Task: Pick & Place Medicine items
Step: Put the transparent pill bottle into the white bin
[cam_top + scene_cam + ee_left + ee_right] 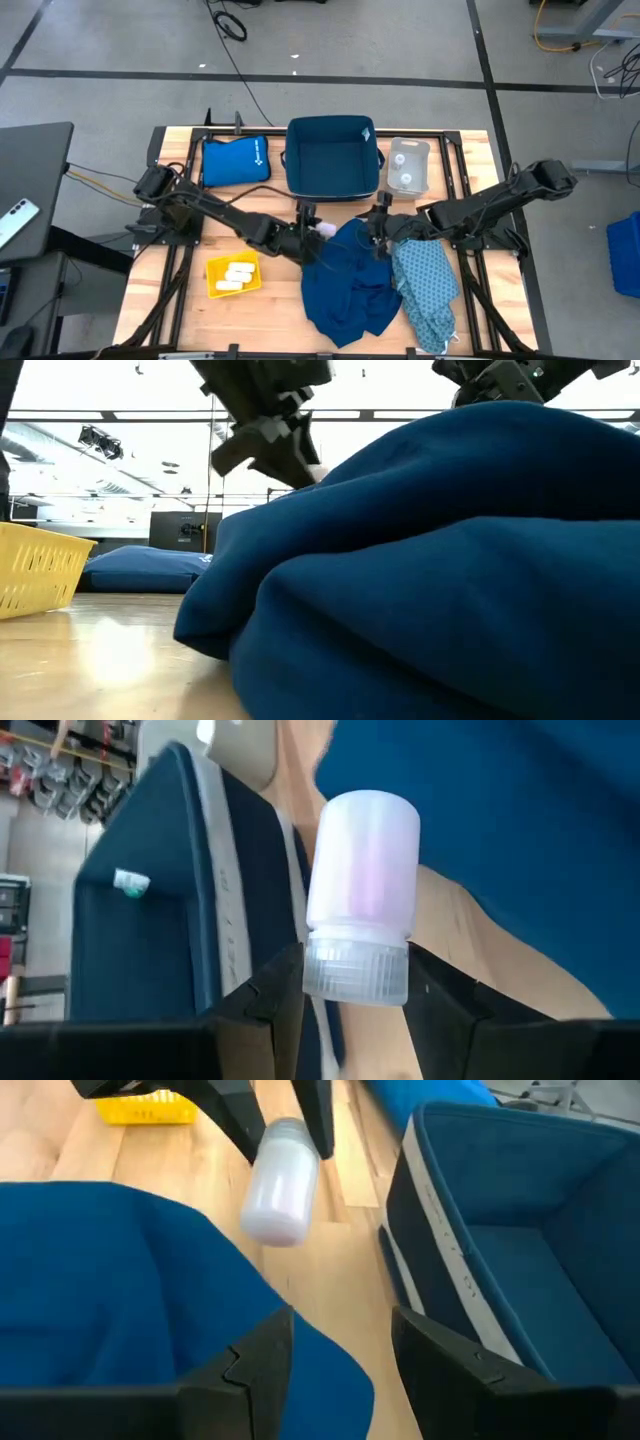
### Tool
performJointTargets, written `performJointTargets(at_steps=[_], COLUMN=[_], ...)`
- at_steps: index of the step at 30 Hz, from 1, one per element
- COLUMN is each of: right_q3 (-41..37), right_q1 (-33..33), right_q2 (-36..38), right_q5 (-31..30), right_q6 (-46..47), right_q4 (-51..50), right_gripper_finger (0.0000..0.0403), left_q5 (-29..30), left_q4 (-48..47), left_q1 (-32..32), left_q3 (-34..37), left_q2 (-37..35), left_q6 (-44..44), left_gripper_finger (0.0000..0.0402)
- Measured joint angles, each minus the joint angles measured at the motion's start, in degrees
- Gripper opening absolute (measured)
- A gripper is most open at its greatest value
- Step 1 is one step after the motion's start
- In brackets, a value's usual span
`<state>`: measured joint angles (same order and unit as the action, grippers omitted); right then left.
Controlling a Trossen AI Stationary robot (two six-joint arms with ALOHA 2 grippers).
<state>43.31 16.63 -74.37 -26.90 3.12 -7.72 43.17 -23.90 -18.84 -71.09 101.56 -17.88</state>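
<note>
A small whitish round bottle (362,860) hangs above the table between the blue bin (332,155) and the dark blue cloth (345,285), with my left gripper (316,229) shut on it. The right wrist view also shows this bottle (280,1180). My right gripper (380,224) stands open just right of it, over the cloth's far edge, its fingers (262,1355) holding nothing. A yellow tray (214,287) at the near left holds cream-white oblong packs (238,274). Round whitish bottles sit in a clear box (408,165) at the far right. My left gripper pinches the bottle's ribbed cap (355,970) between its two fingers, one on each side. The fingers come from the table's left, slanting downward. The bottle's body sticks out beyond the fingertips, lifted clear of table and cloth.
A flat blue pouch (232,160) lies at the far left beside the bin. A patterned light-blue cloth (427,290) lies right of the dark one. In the low view the dark cloth (450,560) is heaped high. Bare wood shows between tray and cloth.
</note>
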Motion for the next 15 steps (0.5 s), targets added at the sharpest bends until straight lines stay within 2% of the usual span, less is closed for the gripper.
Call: performJointTargets(at_steps=[4,11,15], right_q3=[0.0,0.0,0.0], right_q1=[-1.1,-2.7,-3.3], right_q2=[0.0,0.0,0.0], right_q5=[0.0,0.6,2.5], right_q6=[-0.1,-1.9,-2.4], right_q4=[0.7,1.1,2.6], right_gripper_finger=[0.0191,0.0253,0.0262], left_q5=[-2.2,-3.8,-6.7], left_q4=[3.8,9.4,11.7], left_q1=[1.8,4.2,6.0], left_q3=[0.0,0.0,0.0], left_q2=[0.0,0.0,0.0], left_q6=[-4.4,-9.7,-10.6], left_gripper_finger=[0.0141,0.0141,0.0141])
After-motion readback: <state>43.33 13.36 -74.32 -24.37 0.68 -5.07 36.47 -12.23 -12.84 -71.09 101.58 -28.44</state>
